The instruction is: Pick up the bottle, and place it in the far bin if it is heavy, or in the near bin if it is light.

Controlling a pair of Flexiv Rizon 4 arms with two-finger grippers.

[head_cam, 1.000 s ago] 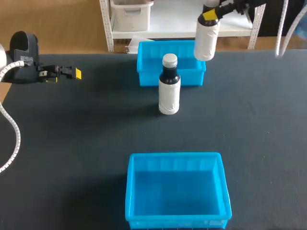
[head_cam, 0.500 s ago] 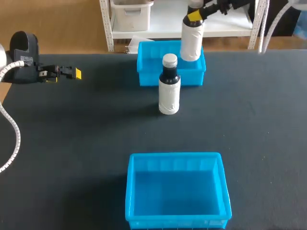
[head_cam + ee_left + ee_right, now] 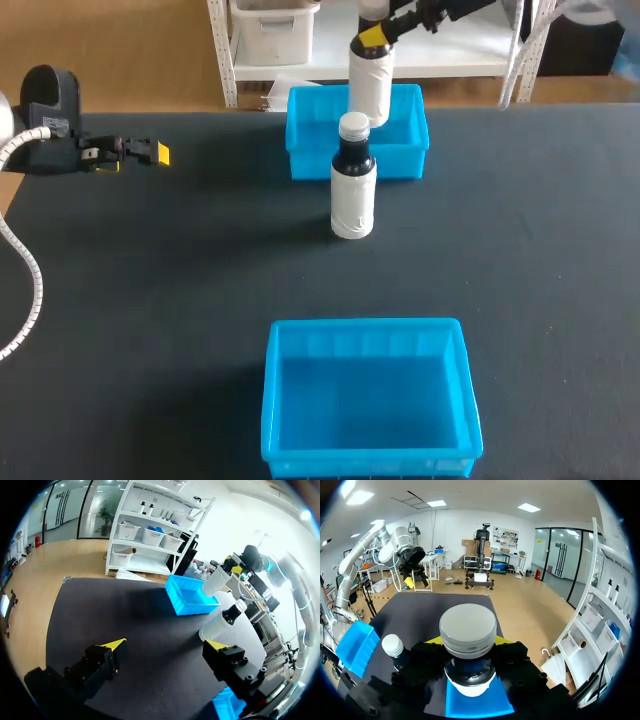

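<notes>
The dark worktop (image 3: 150, 300) fills most of the head view. The near bin (image 3: 365, 326), bright blue and with nothing in it, sits at the lower middle of the frame. The far bin (image 3: 310, 150), smaller in the frame and the same blue, sits at the upper middle by the worktop's back edge.

The standing bottle (image 3: 352, 190), with a white label, dark shoulders and a pale cap, is upright on the worktop just in front of the far bin. The held bottle (image 3: 370, 85) looks like the same kind. It hangs upright at the top middle of the frame, over the far bin and clear of its floor.

The right tool (image 3: 372, 38) reaches in from the upper right and is clamped on the held bottle at the neck, just under the cap (image 3: 468, 630). The left tool (image 3: 150, 153) is at the upper left of the frame, well apart from both bins, with its fingers spread wide and nothing between them.

The bottle appears to have been judged heavy and only needs lowering and letting go. Risks from here:
- Released at this height, it could bounce, topple or crack the bin wall.
- Held only at the neck, it may swing and catch the rim on the way down.
- The standing bottle is close in front, so a low or forward path could knock it over.
</notes>
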